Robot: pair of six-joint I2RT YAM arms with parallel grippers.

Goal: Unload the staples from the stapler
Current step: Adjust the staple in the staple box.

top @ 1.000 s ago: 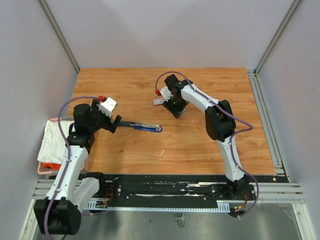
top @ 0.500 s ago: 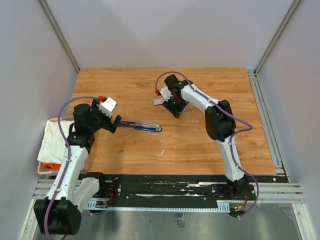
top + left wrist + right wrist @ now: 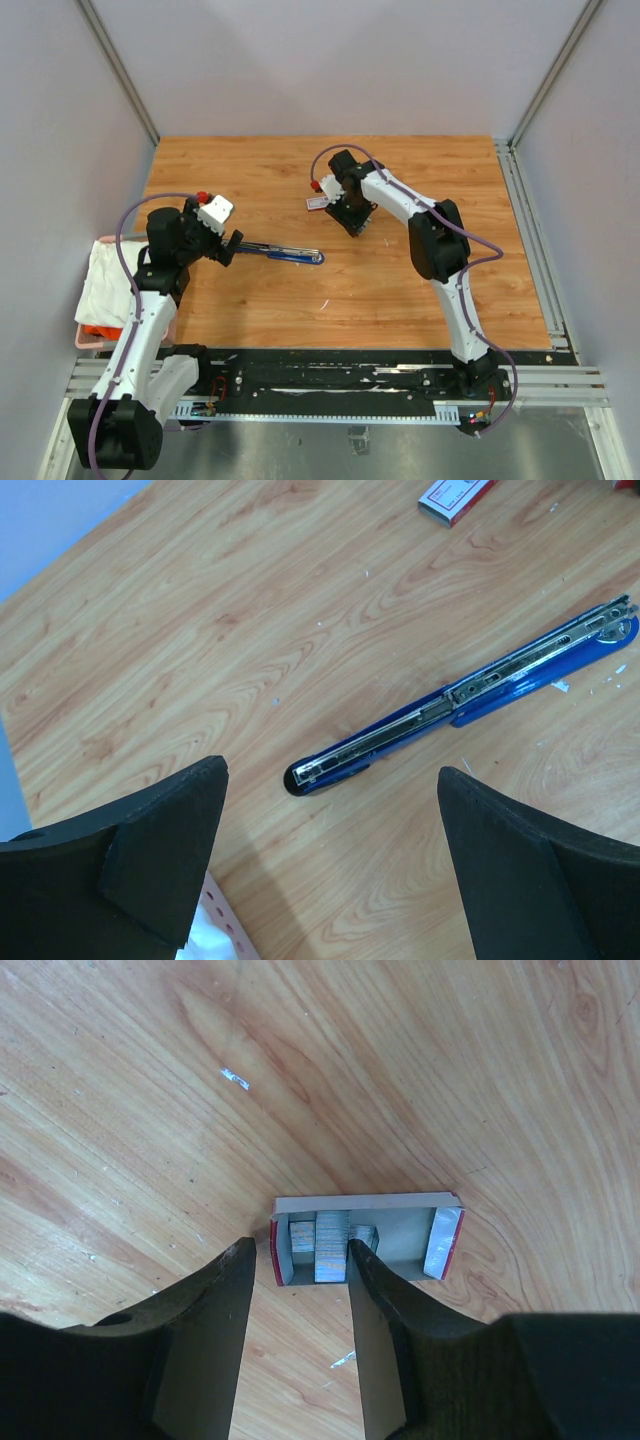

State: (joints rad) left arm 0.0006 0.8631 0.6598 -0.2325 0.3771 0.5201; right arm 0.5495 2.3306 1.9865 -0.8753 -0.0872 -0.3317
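Observation:
The blue stapler (image 3: 285, 253) lies opened out flat on the wooden table, its silver rail facing up (image 3: 470, 690). My left gripper (image 3: 232, 247) hovers over the stapler's near end, wide open and empty (image 3: 330, 772). A small red-and-white box (image 3: 318, 203) lies open with silvery staples (image 3: 330, 1247) in it. My right gripper (image 3: 352, 222) is low at the box (image 3: 440, 1240). It is open (image 3: 298, 1250), its jaws astride the box's left wall, one finger (image 3: 375, 1310) over the box floor beside the staples. It grips nothing.
A white cloth (image 3: 105, 280) lies in a pink basket (image 3: 90, 340) off the table's left edge; its rim shows in the left wrist view (image 3: 220, 910). Small loose staple bits (image 3: 236, 1078) lie on the wood. Grey walls enclose the table.

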